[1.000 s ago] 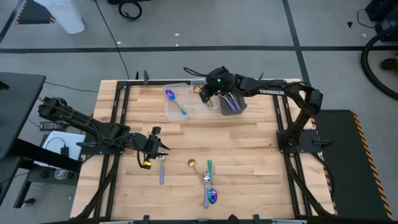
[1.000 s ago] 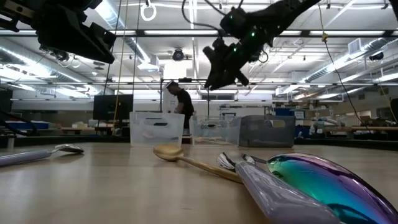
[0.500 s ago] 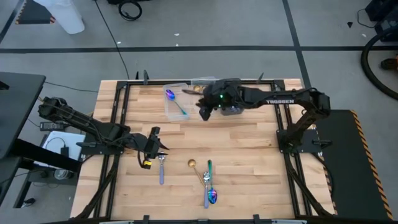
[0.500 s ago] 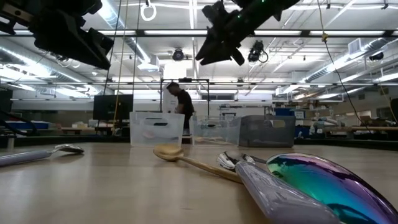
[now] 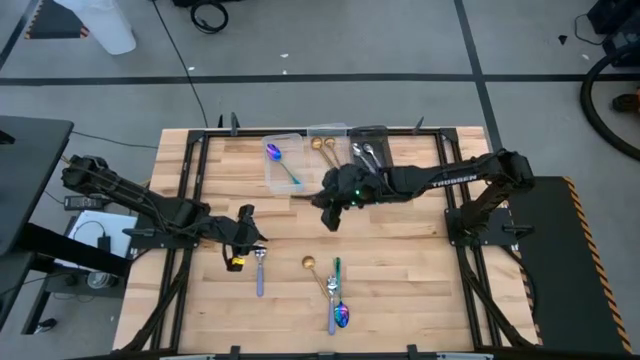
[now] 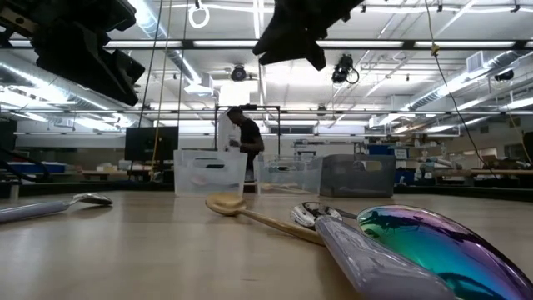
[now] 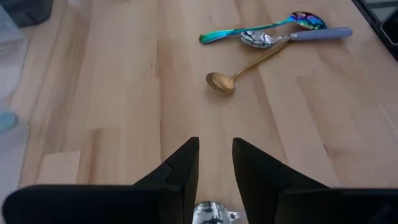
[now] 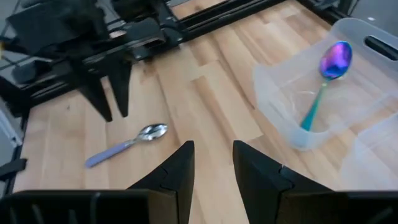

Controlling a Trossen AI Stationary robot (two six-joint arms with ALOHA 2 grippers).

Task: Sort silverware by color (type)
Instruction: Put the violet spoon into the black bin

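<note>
A silver spoon with a lilac handle (image 5: 260, 272) lies flat on the table's near left. My left gripper (image 5: 252, 237) hangs open just above its bowl (image 7: 211, 213), clear of it. Three more utensils lie crossed near the front middle: a gold spoon (image 5: 318, 275), an iridescent spoon with a teal handle (image 7: 249, 31) and a second silver spoon with a lilac handle (image 7: 320, 33). My right gripper (image 5: 330, 220) is open and empty, raised over the table's middle (image 8: 211, 168). An iridescent spoon (image 8: 323, 87) lies in the left clear bin.
Three bins stand in a row at the far edge: a clear bin (image 5: 283, 160), a smaller clear bin (image 5: 327, 140) holding gold pieces and a dark grey bin (image 5: 368, 150) holding silver ones. Bare wood lies between the bins and the utensils. A person (image 6: 241, 137) stands far behind the table.
My right gripper has left the smaller clear bin at the far edge and swung toward the near edge and leftward, out over the table's middle. The grey bin and the silver pieces in it now show uncovered. The spoons on the table have not moved.
</note>
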